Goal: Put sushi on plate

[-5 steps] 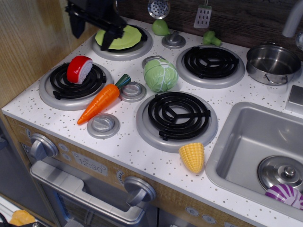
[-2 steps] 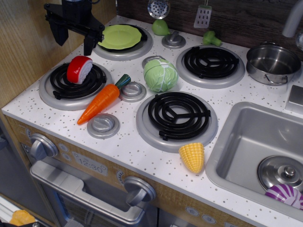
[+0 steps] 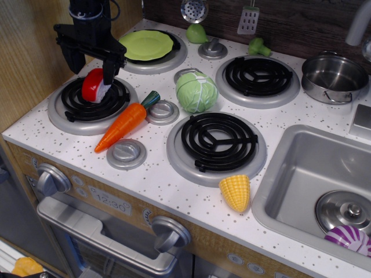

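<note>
The sushi (image 3: 94,86), a small piece with a glossy red top and white underside, lies on the front left burner (image 3: 91,105). My black gripper (image 3: 91,65) hangs open just above it, one finger at each side of its top. The fingers do not clasp it. The light-green plate (image 3: 146,44) lies flat on the back left burner, behind and to the right of the gripper, with nothing on it.
An orange carrot (image 3: 122,125) lies just right of the sushi's burner. A pale-green cabbage (image 3: 196,91) stands mid-stove. A corn piece (image 3: 235,191) lies near the front edge. A steel pot (image 3: 334,77) stands at the back right, a sink (image 3: 324,185) at the right. A wooden wall stands at the left.
My gripper has moved from over the plate forward and left, then down, and now hangs right over the sushi. The sushi and plate have not moved.
</note>
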`<state>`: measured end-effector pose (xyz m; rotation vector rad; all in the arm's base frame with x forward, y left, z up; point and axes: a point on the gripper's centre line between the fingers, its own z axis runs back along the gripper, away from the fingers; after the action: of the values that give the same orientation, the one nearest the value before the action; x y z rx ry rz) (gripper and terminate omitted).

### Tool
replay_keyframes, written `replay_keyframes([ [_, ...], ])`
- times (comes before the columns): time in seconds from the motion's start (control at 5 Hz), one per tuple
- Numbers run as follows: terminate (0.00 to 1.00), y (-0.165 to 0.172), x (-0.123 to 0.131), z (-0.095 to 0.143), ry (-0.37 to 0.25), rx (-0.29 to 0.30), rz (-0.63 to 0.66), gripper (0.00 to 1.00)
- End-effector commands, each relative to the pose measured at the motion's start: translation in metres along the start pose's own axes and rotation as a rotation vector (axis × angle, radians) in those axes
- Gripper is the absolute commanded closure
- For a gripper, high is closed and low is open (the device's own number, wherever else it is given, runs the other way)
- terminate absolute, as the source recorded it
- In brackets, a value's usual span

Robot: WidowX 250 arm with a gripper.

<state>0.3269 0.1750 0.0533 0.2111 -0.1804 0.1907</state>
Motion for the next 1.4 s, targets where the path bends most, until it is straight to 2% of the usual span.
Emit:
replay_keyframes([
  [0.0, 0.0, 0.008, 0.01, 0.0, -0.046, -0.025, -0.049, 0.0],
  [0.2, 0.0, 0.009, 0.012, -0.006, -0.058, -0.028, -0.047, 0.0],
  [0.4, 0.0, 0.005, 0.011, -0.011, -0.062, -0.026, -0.039, 1.0],
  [0.6, 0.0, 0.002, 0.012, -0.008, -0.066, -0.024, -0.035, 1.0],
  [0.8, 0.0, 0.003, 0.029, -0.003, -0.088, -0.024, -0.062, 1.0],
  [1.2, 0.0, -0.008, 0.083, 0.028, -0.128, 0.064, -0.106, 1.0],
])
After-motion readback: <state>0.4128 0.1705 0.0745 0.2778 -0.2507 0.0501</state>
